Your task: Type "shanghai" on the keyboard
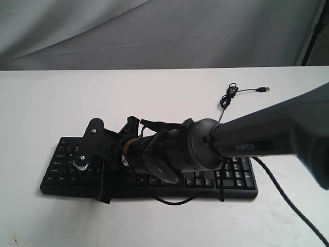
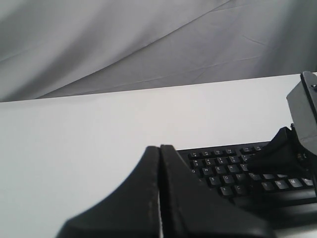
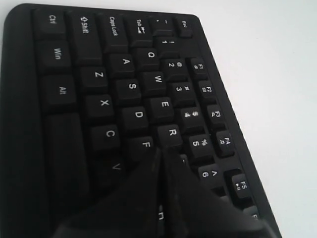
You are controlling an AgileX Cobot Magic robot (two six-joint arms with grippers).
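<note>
Lying on the table (image 1: pixel 46 98): the keyboard (image 1: pixel 234 177), black with white legends, is set flat across the near middle, its long side running left to right.
Right arm (image 1: pixel 267 136): it is stretched in from the right edge over the keyboard, so that the middle keys are hidden in the exterior view.
Right gripper (image 3: pixel 161 151): its jaws are clenched with nothing between them. The tips are poised over the left half of the keys, just beside F and R. Whether a key is touched cannot be told.
Left gripper (image 2: pixel 159 148): its jaws are pressed together on nothing and are held well above the table, outside the exterior view.
Cable (image 1: pixel 247 91): a thin black lead with a plug is laid on the table behind the keyboard's right end.
Backdrop: grey cloth (image 1: pixel 154 31) is hung behind the table.
</note>
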